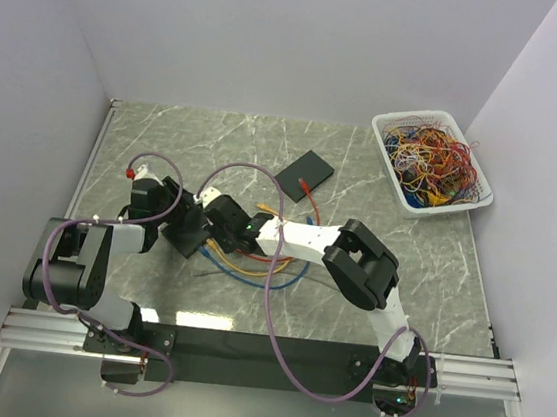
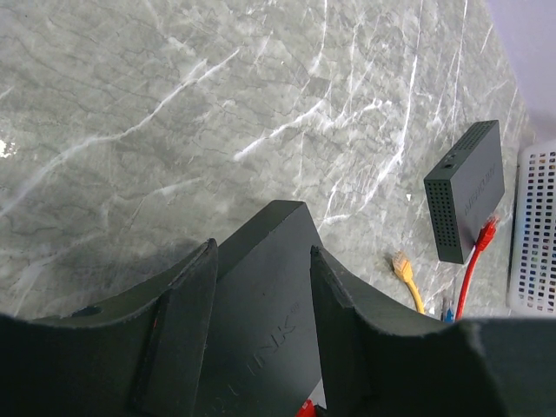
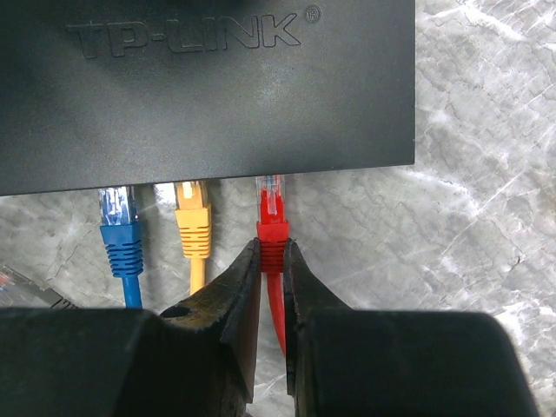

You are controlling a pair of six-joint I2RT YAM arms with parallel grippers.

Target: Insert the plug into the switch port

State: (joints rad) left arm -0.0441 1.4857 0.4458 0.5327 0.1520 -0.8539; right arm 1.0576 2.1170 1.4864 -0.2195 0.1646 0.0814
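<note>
A black TP-Link switch (image 3: pixel 208 87) fills the top of the right wrist view, with a blue plug (image 3: pixel 120 230) and a yellow plug (image 3: pixel 193 221) in its ports. My right gripper (image 3: pixel 272 248) is shut on a red plug (image 3: pixel 272 228), whose clear tip sits at the mouth of the third port. My left gripper (image 2: pixel 261 261) is part open around the same switch (image 2: pixel 261 295) from its far side. In the top view the two grippers (image 1: pixel 179 219) (image 1: pixel 229 219) meet at the switch (image 1: pixel 191 234) at centre left.
A second black switch (image 1: pixel 304 174) lies further back with a red cable in it; it also shows in the left wrist view (image 2: pixel 465 191). A loose yellow plug (image 2: pixel 401 265) lies near it. A white basket (image 1: pixel 388 130) of tangled cables stands at the back right. Cables trail under the right arm.
</note>
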